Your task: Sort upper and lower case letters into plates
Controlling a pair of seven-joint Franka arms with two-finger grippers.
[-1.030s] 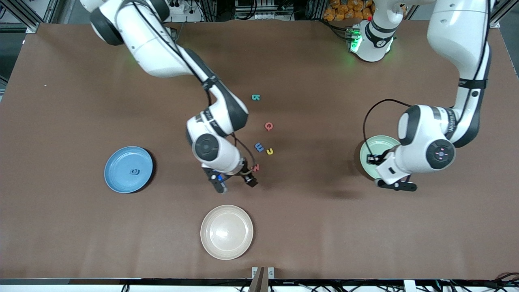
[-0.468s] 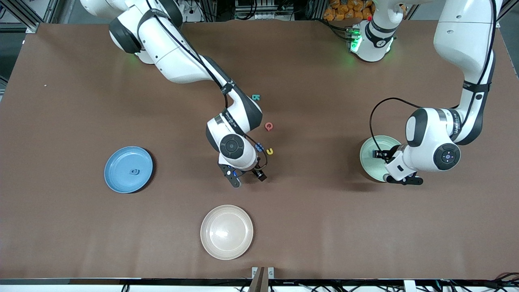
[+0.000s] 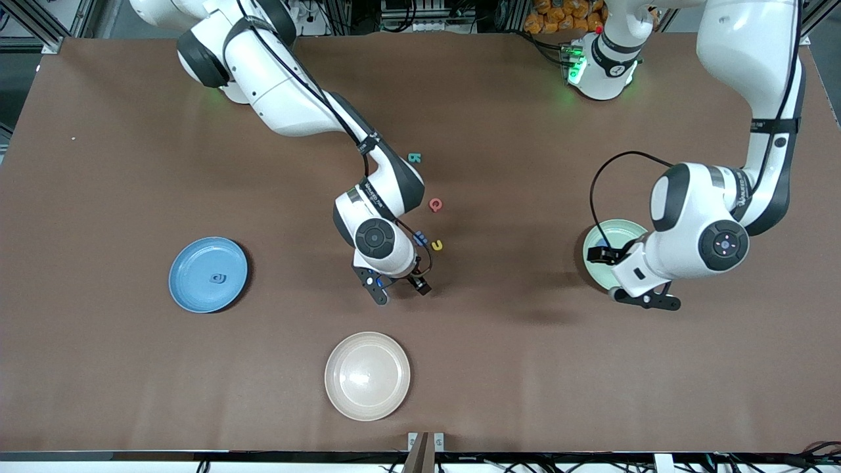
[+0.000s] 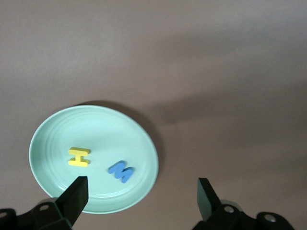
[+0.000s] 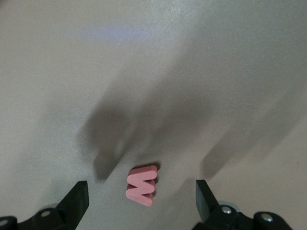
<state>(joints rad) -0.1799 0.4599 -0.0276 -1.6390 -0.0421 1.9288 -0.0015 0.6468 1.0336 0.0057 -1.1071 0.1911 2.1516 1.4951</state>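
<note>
Both grippers spread; right arm now lower over the letters
Left gripper (image 4: 139,191) has released above mint plate (image 4: 139,143); right gripper (image 5: 139,199) straddles pink letter (image 5: 141,185), jaws apart.

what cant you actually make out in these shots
- Front view: the pink letter between the open right gripper's fingers is hidden under its wrist.
- Front view: the left arm covers part of the mint green plate; its yellow H shows only from the left wrist.
- Front view: the piece in the blue plate is too small to read.
</note>
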